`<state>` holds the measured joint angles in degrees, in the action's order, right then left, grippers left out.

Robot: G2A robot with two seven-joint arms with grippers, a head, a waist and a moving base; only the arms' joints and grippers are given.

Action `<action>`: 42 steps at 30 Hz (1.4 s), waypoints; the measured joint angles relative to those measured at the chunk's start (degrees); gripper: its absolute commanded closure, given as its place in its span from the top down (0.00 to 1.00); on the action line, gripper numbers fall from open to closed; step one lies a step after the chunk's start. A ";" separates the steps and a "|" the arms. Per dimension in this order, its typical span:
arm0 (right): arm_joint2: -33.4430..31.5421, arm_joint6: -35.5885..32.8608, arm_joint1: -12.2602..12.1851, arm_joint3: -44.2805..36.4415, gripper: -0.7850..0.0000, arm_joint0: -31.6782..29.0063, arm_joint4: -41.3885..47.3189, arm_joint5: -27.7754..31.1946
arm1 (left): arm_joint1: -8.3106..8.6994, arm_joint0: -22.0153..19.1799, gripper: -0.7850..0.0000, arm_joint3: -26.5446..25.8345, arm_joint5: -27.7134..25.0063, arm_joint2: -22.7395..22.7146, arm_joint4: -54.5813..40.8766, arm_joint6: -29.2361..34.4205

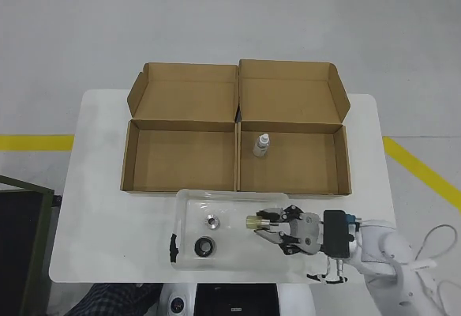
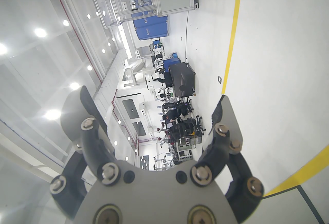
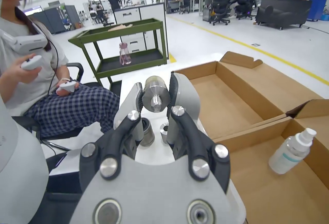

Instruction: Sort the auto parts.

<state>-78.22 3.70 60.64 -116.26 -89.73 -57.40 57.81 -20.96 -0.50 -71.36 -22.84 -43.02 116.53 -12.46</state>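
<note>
— What has the right gripper got?
— Its fingers are clamped on a metal cylinder with a pale yellowish end, held level at the right end of the clear tray, which sits by the desk's near edge
— What else is in that tray?
— A silver bushing, a black ring nearer the desk's front, and a black clip at the tray's left rim
— And the boxes?
— Two open cardboard ones, touching side by side toward the far edge. The left box and the right box; the right one holds a white spray bottle
— The left gripper?
— Fingers spread apart, gripping nothing, aimed out at the room
</note>
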 measured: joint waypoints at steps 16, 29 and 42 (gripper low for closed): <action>-2.14 7.16 0.30 0.60 0.00 -0.73 -1.62 -4.37 | 0.00 0.00 1.00 0.00 0.00 0.00 0.00 0.00; -1.55 -0.11 0.56 4.24 0.00 3.13 -2.96 -13.73 | 0.00 0.00 1.00 0.00 0.00 0.00 0.00 0.00; -1.88 -15.24 0.41 7.56 0.00 9.13 -1.20 -20.76 | 0.00 0.00 1.00 0.00 0.00 0.00 0.00 0.00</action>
<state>-80.10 -11.53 61.05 -108.69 -80.61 -58.60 37.04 -20.96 -0.50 -71.36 -22.84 -43.02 116.53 -12.46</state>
